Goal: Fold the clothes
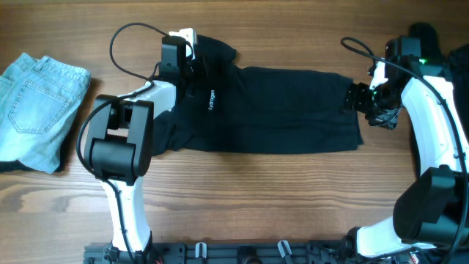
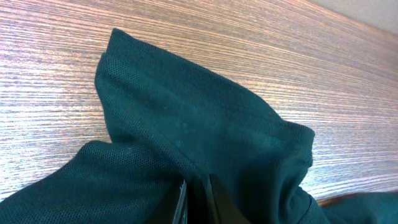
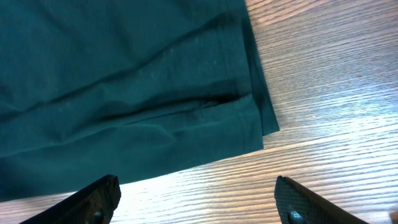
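A black short-sleeved shirt point(image 1: 278, 110) lies spread across the middle of the wooden table, with small white lettering point(image 1: 209, 101) near its left end. My left gripper point(image 1: 192, 66) is at the shirt's far left corner. In the left wrist view its fingers point(image 2: 196, 199) stand close together, pinching a fold of the black fabric point(image 2: 186, 118). My right gripper point(image 1: 357, 99) hovers at the shirt's right edge. Its fingers point(image 3: 199, 199) are wide apart over bare wood, just short of the hem point(image 3: 249, 118), with nothing between them.
Folded light-blue jeans point(image 1: 37, 110) lie at the table's left edge. A black cable point(image 1: 124, 44) loops behind the left arm. The right arm's white links point(image 1: 432, 125) run along the table's right side.
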`<act>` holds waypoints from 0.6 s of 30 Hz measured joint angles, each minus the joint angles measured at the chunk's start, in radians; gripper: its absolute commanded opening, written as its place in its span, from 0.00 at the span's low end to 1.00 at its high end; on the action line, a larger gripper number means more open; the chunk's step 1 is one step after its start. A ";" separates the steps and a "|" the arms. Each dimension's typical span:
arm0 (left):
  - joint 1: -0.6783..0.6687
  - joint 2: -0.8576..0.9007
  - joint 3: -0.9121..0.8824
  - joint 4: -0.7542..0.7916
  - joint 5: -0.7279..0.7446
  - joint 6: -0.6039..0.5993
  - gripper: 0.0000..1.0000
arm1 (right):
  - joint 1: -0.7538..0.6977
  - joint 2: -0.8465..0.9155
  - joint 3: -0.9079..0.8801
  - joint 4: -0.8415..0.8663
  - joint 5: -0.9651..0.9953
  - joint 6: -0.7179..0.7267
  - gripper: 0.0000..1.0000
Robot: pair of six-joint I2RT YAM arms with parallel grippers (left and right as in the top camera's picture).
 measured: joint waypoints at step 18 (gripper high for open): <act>0.033 0.000 0.246 -0.230 -0.154 0.265 0.90 | 0.000 0.000 0.000 0.035 -0.004 0.000 0.84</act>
